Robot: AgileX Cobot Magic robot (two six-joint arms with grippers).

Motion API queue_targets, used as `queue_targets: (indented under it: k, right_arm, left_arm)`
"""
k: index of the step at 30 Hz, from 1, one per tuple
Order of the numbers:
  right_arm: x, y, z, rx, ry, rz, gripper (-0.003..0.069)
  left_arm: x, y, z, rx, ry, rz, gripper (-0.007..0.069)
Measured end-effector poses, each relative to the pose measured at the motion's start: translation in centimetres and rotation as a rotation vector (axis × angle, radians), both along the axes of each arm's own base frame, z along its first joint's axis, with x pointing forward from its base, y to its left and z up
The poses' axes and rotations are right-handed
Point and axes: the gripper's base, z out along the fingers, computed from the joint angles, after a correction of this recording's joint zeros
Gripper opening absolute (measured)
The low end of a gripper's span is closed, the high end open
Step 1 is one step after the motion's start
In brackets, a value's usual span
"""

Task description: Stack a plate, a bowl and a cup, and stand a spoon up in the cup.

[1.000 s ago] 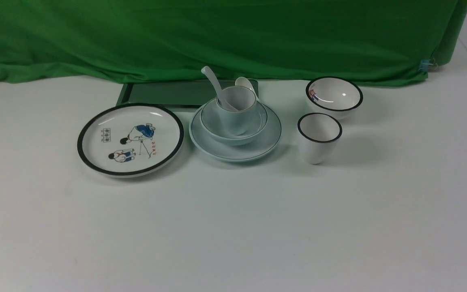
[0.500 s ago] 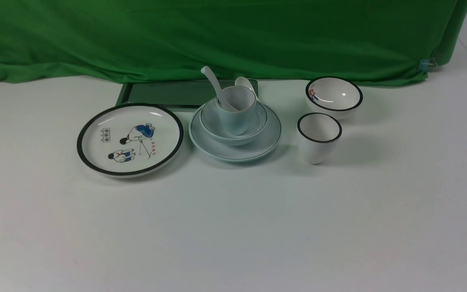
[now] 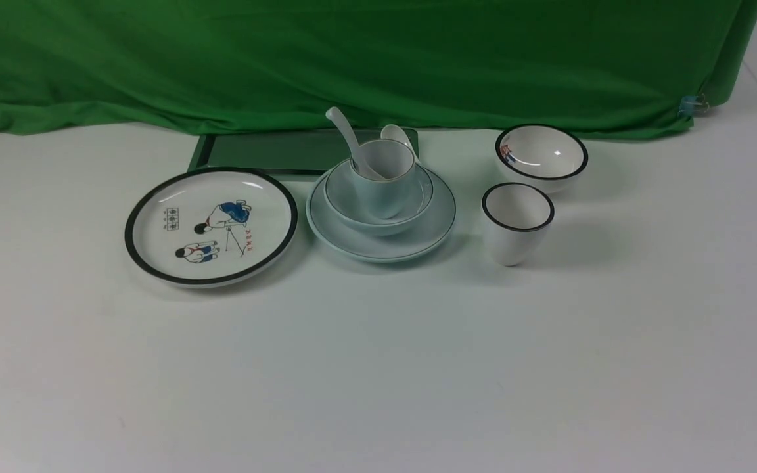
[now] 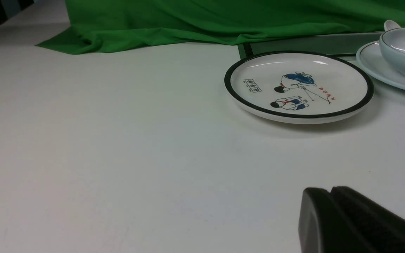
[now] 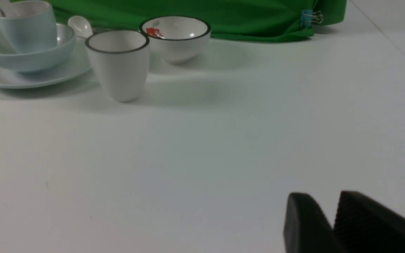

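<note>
Seen from the front, a glossy pale blue-green plate (image 3: pixel 382 243) is sitting near the middle of a matte white table (image 3: pixel 378 368), carrying a rounded bowl (image 3: pixel 378 220) of the same glaze, which in turn is holding an egg-shaped cup (image 3: pixel 384 177); a white ceramic spoon (image 3: pixel 345 135) is leaning in the cup, its curved handle rising toward the rumpled green cloth (image 3: pixel 352 59) behind. A second white spoon (image 3: pixel 397 135) is peeking out just behind the stack, in front of a dark flat tray (image 3: pixel 273 151). To the left, a white plate with a thick black rim and cartoon figures (image 3: pixel 211 226) is lying flat and empty; to the right, a black-rimmed white cup (image 3: pixel 516 223) and a black-rimmed white bowl (image 3: pixel 541 156) are standing apart, both empty. Nothing on the table is sitting differently from the front frames of a second and half a second ago. From the left wrist, the left gripper (image 4: pixel 330 190) is showing its two dark, matte fingers pressed together with nothing between them, low over bare table and well apart from the cartoon plate (image 4: pixel 299 88) and the edge of the stack. From the right wrist, the right gripper (image 5: pixel 323 198) is showing ribbed black pads standing slightly parted and holding nothing, well apart from the black-rimmed cup (image 5: pixel 118 65), the black-rimmed bowl (image 5: pixel 175 37) and the stacked cup (image 5: pixel 26 26).
</note>
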Motion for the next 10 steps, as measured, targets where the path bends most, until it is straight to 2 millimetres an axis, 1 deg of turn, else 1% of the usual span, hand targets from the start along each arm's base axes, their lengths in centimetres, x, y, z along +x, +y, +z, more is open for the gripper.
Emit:
queue_targets:
  k: [10]
  right_arm:
    - [0.0,0.0,0.0,0.0,0.0,0.0,0.0202]
  left_arm:
    - [0.0,0.0,0.0,0.001,0.0,0.0,-0.0029]
